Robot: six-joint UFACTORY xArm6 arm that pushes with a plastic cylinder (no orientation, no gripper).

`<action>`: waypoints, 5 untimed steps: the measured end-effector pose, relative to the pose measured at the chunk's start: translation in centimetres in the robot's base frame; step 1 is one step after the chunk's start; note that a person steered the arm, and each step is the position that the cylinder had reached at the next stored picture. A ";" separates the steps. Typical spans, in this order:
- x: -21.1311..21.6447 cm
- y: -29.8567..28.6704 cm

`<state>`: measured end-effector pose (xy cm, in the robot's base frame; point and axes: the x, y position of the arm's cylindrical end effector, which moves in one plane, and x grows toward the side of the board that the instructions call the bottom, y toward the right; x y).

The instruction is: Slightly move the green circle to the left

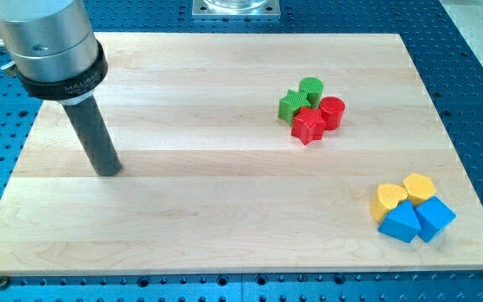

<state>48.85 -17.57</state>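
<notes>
The green circle (312, 89) is a short green cylinder in the upper right part of the wooden board (183, 210). It touches a green star-shaped block (292, 105) on its left and sits just above a red star-shaped block (309, 126) and a red cylinder (332, 111). These form one tight cluster. My tip (107, 171) rests on the board at the view's left, far to the left of the cluster and a little lower than it.
At the view's lower right lie two yellow blocks (388, 200) (418, 186) and two blue blocks (401, 224) (433, 216), close together near the board's edge. A blue perforated table (476, 50) surrounds the board.
</notes>
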 end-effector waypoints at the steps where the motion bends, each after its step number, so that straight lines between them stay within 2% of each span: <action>1: 0.0 0.3; 2: -3.6 5.3; 3: -11.3 14.5; 4: -18.3 20.2; 5: -23.1 31.4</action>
<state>25.71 13.88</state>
